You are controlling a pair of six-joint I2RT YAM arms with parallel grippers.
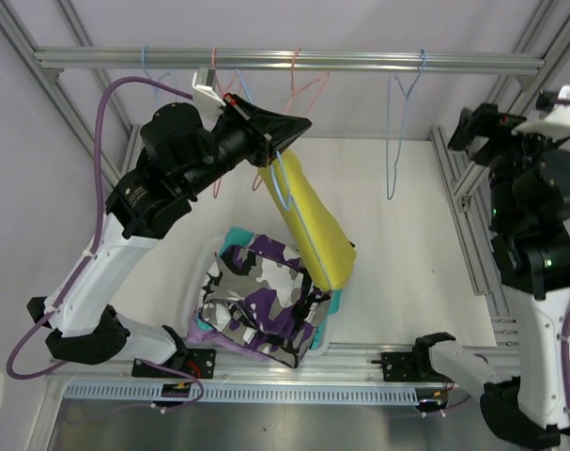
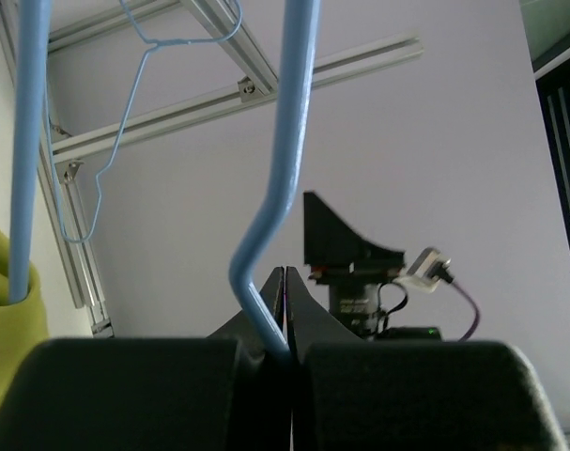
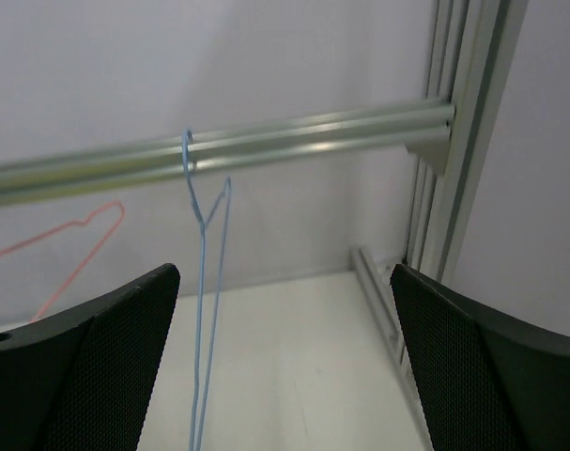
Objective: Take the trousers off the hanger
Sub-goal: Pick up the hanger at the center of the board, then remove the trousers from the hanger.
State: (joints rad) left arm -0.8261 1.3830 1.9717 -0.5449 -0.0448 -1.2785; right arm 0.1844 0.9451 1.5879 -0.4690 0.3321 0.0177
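**Asker:** Top external view, nearest first: what lies just beyond the arm bases?

**Describer:** A white tub (image 1: 192,299) stands on the table (image 1: 397,282). Camouflage trousers (image 1: 256,291) lie on top inside it. Lilac trousers (image 1: 202,331) peek out at its near-left corner, and teal trousers (image 1: 230,235) show at its far edge.

**Asker:** And the pair not yet off?

**Describer:** Mustard yellow trousers (image 1: 315,230) drape over a blue hanger (image 1: 283,183), with their lower end reaching the tub's right side. Their long axis slants from the tub up and far-left to the left pincer (image 1: 283,130). That pincer is clamped tight on the hanger's wire neck. The left wrist view shows the wire pinched between its fingers (image 2: 308,310).

**Asker:** Where is the free arm?

**Describer:** The right pincer (image 1: 472,132) is at the far right with its jaws wide apart, gripping nothing. It is well apart from the trousers, which lie to its left. It faces an empty hanger (image 3: 205,282) on the rail (image 1: 294,62). To pull the cloth down that slant, it would probably have to cross leftward.
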